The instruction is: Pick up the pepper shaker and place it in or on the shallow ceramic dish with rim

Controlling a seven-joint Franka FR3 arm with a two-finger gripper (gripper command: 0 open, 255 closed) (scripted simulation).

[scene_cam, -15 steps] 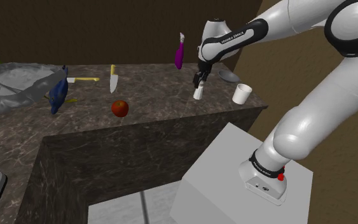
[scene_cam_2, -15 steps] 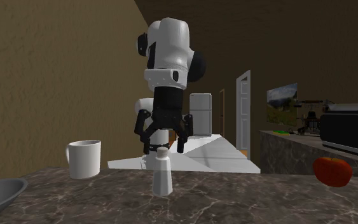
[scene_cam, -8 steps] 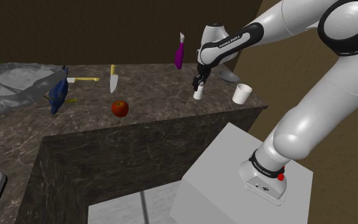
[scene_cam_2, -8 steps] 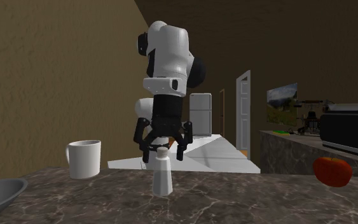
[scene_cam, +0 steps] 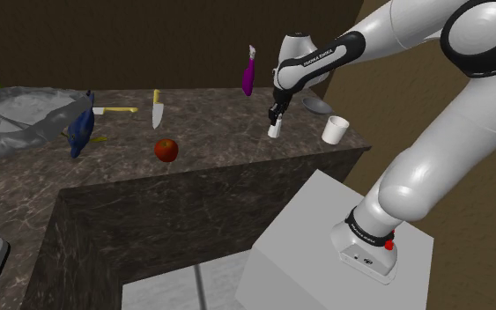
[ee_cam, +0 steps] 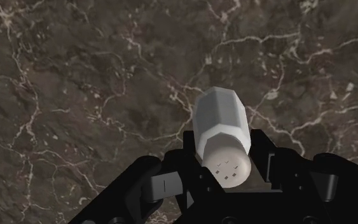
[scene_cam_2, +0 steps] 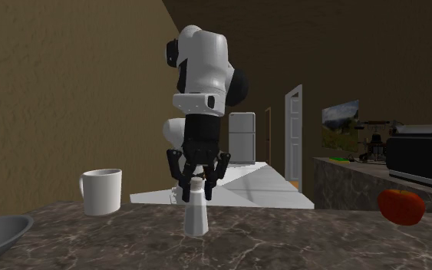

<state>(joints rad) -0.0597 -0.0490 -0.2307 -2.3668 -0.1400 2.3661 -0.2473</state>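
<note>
The gripper point(scene_cam_2: 196, 195) comes straight down over the pepper shaker point(scene_cam_2: 196, 215), and its two black fingers point(scene_cam_2: 183, 188) are closed on the shaker's narrow top, one on each side. In the wrist view the perforated cap sits squarely between them, which suits a tall, slim thing: gripped high and centred, it should lift upright without tipping. The shaker is drawn plain white and stands upright on the tabletop point(scene_cam: 210, 145), near the edge closest to the stand point(scene_cam: 325, 238). Its base appears to rest on the surface, so the lift seems not yet begun.

The shallow grey dish point(scene_cam_2: 7, 222) lies at the second exterior view's lower left, apart from the shaker, with a white mug point(scene_cam_2: 101, 192) standing between and a little behind. The carry should therefore be short, but the mug is the thing to clear.

The tabletop is dark marble with pale veins. Farther off on it lie a red fruit point(scene_cam: 166, 150), a knife point(scene_cam: 157, 112), a blue object point(scene_cam: 82, 129) and a purple bottle point(scene_cam: 248, 75). Brown walls enclose the room; a white-framed doorway point(scene_cam_2: 295, 134) opens beyond the arm.
</note>
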